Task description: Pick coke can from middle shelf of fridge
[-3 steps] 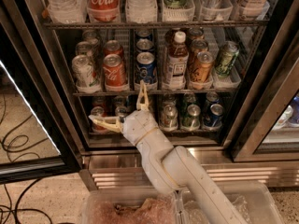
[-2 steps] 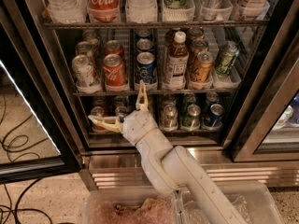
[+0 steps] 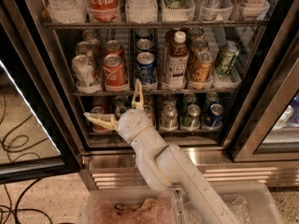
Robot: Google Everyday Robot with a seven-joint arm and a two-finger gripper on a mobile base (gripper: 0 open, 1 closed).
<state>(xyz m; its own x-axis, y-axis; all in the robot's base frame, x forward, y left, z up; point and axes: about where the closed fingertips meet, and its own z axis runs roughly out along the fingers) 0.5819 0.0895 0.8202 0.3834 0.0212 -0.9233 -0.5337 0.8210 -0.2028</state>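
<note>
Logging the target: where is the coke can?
The coke can stands left of centre on the middle shelf, between a pale can and the Pepsi can; the open gripper is just below.

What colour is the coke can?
The coke can is red, silver top, in camera view; gripper open below it.

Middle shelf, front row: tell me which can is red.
The coke can, second from left: the only red one there, between a whitish can and a blue can. The open gripper hangs just below it.
</note>
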